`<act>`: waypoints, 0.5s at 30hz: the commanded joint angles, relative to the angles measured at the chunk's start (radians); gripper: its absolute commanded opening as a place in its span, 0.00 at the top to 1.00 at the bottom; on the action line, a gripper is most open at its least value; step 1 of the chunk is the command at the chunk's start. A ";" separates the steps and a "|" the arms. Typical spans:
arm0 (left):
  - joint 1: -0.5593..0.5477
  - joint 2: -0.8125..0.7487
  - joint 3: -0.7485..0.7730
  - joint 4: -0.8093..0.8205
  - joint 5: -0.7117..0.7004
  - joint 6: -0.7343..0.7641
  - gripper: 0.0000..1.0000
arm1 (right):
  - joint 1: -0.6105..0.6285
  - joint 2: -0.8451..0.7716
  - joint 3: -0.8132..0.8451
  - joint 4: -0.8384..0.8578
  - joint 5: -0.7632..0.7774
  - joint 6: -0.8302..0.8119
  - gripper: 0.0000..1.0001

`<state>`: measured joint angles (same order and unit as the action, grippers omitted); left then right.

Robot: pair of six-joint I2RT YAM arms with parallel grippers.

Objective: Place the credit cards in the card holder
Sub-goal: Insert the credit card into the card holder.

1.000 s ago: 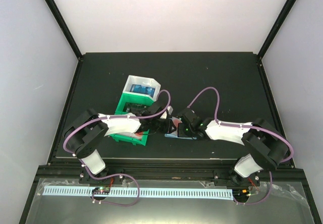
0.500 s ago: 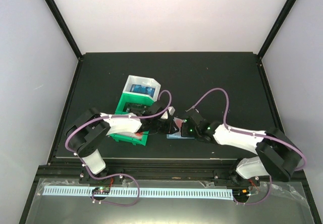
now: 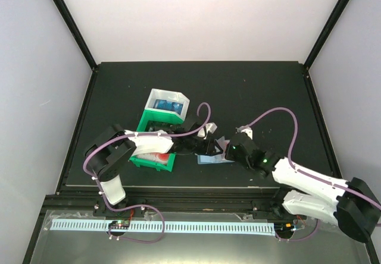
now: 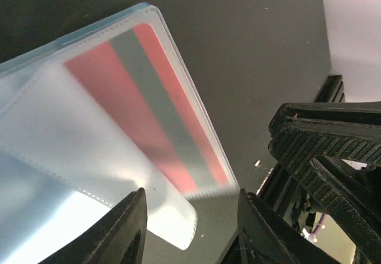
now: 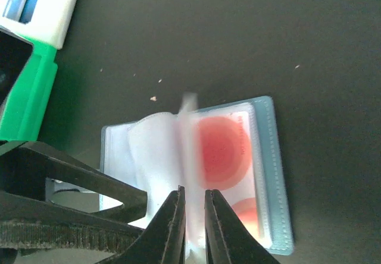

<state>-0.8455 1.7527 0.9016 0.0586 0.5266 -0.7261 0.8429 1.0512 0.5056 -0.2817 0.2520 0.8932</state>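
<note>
From above, the card holder (image 3: 209,159) lay open on the dark surface (image 3: 268,91), just beside the green bin (image 3: 144,126) and near the white bin (image 3: 156,94) with blue cards (image 3: 166,104) in it. My left end effector (image 3: 205,145) and right end effector (image 3: 229,149) met over the holder from either side. In my left wrist view the jaws stood well apart, pinching nothing. The corner of a clear sleeve (image 4: 172,222) lay in the gap, and a red-and-grey card (image 4: 149,115) sat already tucked inside the pocket beyond. In my right wrist view the jaws were only a narrow slit apart with a blurred clear leaf (image 5: 189,112) running between them. I could not tell whether I had it pinched or merely straddled. A red-and-white card (image 5: 223,151) showed through the pocket beside it. I judged the holder light and floppy, likely to skate on the surface (nothing pinned it down), and its leaves thin, slick and springy. So I would press the teal cover at an outer edge with one end effector and take a leaf by its free edge with the other. The cards looked stiff but thin and slippery, best nipped by a short edge and fed straight into a pocket mouth.
</note>
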 commanded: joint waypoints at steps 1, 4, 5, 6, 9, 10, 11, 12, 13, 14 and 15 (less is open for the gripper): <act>-0.029 0.037 0.075 0.041 0.044 0.028 0.53 | 0.004 -0.096 -0.026 -0.063 0.122 0.044 0.86; -0.042 0.066 0.109 0.045 0.043 0.035 0.49 | 0.005 -0.159 -0.039 -0.100 0.155 0.059 0.85; -0.045 0.076 0.117 0.052 0.043 0.034 0.47 | 0.005 -0.186 -0.044 -0.110 0.164 0.062 0.84; -0.047 0.084 0.121 0.069 0.040 0.032 0.44 | 0.005 -0.206 -0.047 -0.124 0.172 0.065 0.84; -0.049 0.108 0.137 0.094 0.038 0.025 0.38 | 0.005 -0.254 -0.052 -0.166 0.188 0.068 0.82; -0.051 0.116 0.147 0.096 0.043 0.026 0.36 | 0.005 -0.267 -0.050 -0.181 0.191 0.067 0.81; -0.052 0.117 0.158 0.097 0.046 0.028 0.35 | 0.005 -0.279 -0.049 -0.200 0.195 0.065 0.81; -0.052 0.117 0.166 0.101 0.054 0.029 0.34 | 0.005 -0.290 -0.047 -0.209 0.196 0.064 0.81; -0.053 0.112 0.170 0.108 0.067 0.032 0.33 | 0.005 -0.301 -0.045 -0.221 0.198 0.063 0.80; -0.053 0.104 0.172 0.120 0.076 0.035 0.32 | 0.004 -0.312 -0.042 -0.236 0.201 0.062 0.80; -0.053 0.095 0.173 0.132 0.083 0.039 0.31 | 0.004 -0.324 -0.039 -0.245 0.204 0.060 0.80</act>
<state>-0.8925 1.8645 1.0245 0.1154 0.5591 -0.7090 0.8429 0.7677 0.4633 -0.4576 0.3950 0.9451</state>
